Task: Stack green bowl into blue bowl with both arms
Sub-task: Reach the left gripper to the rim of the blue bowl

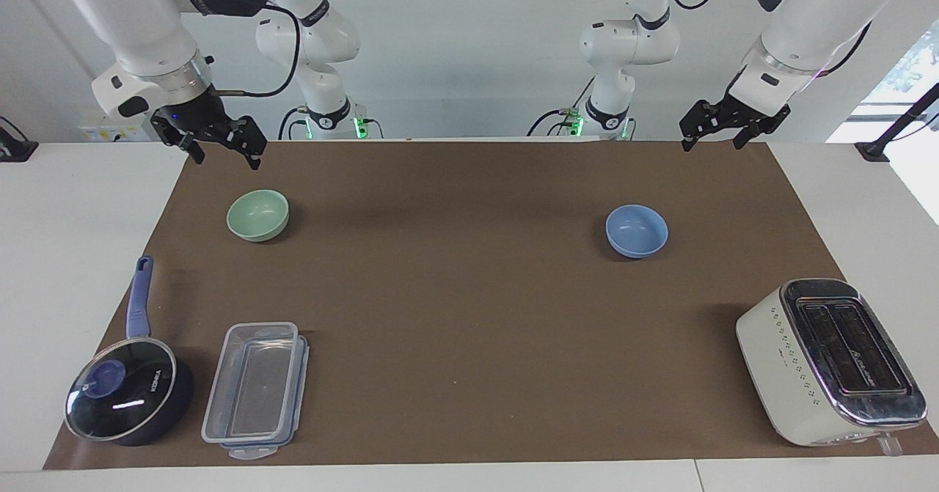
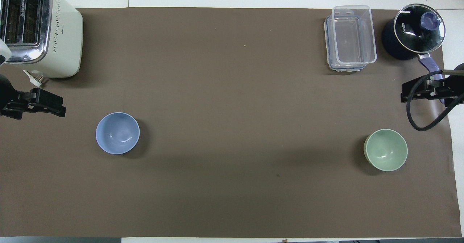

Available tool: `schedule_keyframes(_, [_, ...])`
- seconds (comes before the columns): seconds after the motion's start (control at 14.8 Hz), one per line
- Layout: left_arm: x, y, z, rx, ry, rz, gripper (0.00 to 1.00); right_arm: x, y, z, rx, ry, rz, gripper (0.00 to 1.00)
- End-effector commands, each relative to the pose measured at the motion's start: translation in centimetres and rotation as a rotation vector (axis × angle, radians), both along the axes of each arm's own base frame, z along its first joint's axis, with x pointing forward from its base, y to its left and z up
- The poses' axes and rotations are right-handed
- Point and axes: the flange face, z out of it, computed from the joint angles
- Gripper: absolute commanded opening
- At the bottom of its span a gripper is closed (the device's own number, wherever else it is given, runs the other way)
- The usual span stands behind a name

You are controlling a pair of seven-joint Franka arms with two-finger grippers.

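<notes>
You see a big white worktop [image 1: 59,272] with a brown mat [image 1: 469,316] on it. At the left arm's end sits the toaster [image 1: 832,364]. At the right arm's end sit the dark pot [image 1: 128,393] and the clear box [image 1: 257,389].

The green bowl [image 1: 257,215] sits alone on the mat at the right arm's end. The blue bowl [image 1: 637,231] sits well apart from it at the left arm's end.

Your right gripper [image 1: 224,147] hangs over the mat's edge, fingers wide open, holding nothing. Your left gripper [image 1: 715,138] does too.
</notes>
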Motion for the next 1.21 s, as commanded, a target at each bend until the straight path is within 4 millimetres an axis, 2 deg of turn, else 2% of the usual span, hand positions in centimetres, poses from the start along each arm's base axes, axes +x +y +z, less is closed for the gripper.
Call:
schedule_keyframes(0.0, [-0.4, -0.2, 0.2, -0.012, -0.015, -0.005, 1.0, -0.2, -0.3, 0.4, 0.019, -0.021, 0.015, 1.0])
schedule_keyframes(0.34, [-0.2, -0.3, 0.4, -0.016, -0.042, -0.003, 1.0, -0.1, 0.1, 0.3, 0.04, -0.028, 0.02, 1.0])
schedule_keyframes(0.61, [0.0, -0.1, -0.2, -0.019, -0.064, -0.004, 1.0, 0.1, 0.2, 0.4, 0.04, -0.042, 0.025, 1.0])
schedule_keyframes(0.81, [0.2, 0.4, -4.0, -0.019, -0.056, -0.009, 1.0, 0.0, 0.6, 0.4, 0.04, -0.04, 0.033, 1.0])
schedule_keyframes(1.15, [0.2, 1.0, -14.6, -0.031, -0.031, -0.122, 1.0, 0.0, 0.6, 0.2, 0.038, -0.034, 0.027, 1.0])
